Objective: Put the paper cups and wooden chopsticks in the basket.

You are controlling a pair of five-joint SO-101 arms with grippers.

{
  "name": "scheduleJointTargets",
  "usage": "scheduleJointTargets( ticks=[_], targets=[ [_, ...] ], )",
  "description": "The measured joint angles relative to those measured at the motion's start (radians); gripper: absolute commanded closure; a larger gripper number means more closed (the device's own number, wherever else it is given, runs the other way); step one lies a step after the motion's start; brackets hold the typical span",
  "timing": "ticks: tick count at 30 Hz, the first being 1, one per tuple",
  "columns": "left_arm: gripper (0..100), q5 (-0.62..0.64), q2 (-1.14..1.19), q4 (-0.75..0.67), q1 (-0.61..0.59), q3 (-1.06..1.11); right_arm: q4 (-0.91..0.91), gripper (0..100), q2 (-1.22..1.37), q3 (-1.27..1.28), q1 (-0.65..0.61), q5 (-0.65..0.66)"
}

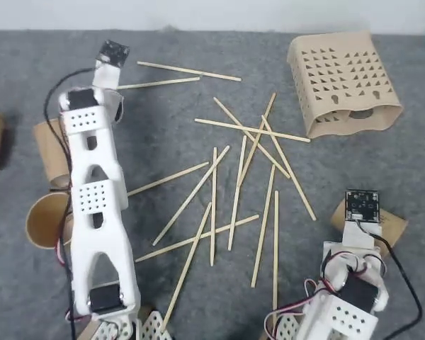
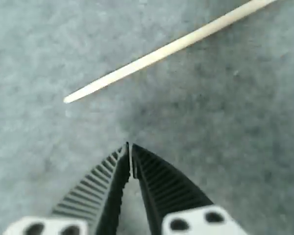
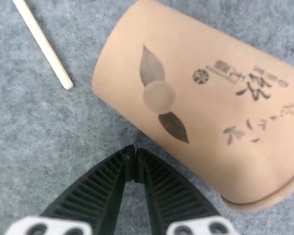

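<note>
— Where are we in this?

— Near the start, we judge. Both pairs of jaws are empty. The right jaws are pressed together, their tips just short of a paper cup (image 3: 201, 98) that lies on its side on the desk (image 3: 34, 132). The end of a chopstick (image 3: 44, 46) lies near the cup.

— And the left?

— The left jaws are closed too and hold nothing. They are low over the grey desk, and one chopstick (image 2: 166, 49) lies a little beyond their tips.

— So we have a pick-up in hand on each side?

— It looks so to us, but neither can grasp as it stands. We must open the jaws first, then set them astride the stick, or over the cup's wall, and close.

— What lies farther out?

— A scatter of chopsticks (image 1: 214, 205) crosses the middle of the desk. Three more cups (image 1: 49, 149) lie by the left arm (image 1: 92, 191). The basket (image 1: 343, 81) sits at the far right and seems tipped on its side, mouth towards the arms. Its inside is mostly hidden. We reckon loads must go in through that side mouth, not drop from above.
</note>
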Motion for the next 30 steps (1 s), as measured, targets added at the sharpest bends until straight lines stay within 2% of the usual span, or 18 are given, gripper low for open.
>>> scheduleJointTargets(
  ticks=[7,10,13,19,23,30],
  targets=[
    [99,0.000,-0.120,0.041,0.005,0.000,0.000,99.1,0.000,0.000,0.000,0.000],
    [99,0.012,-0.150,0.104,0.005,0.000,0.000,99.1,0.000,0.000,0.000,0.000],
    [99,0.071,-0.213,0.190,0.005,0.000,0.000,99.1,0.000,0.000,0.000,0.000],
    [99,0.259,-0.417,0.210,-0.014,0.064,0.000,99.1,0.000,0.000,0.000,0.000],
    [99,0.316,-0.608,0.210,-0.031,0.275,0.000,99.1,0.000,0.000,0.000,0.000],
    [99,0.319,-1.125,0.210,-0.026,0.931,0.000,99.0,0.000,0.000,0.000,0.000]
  ],
)
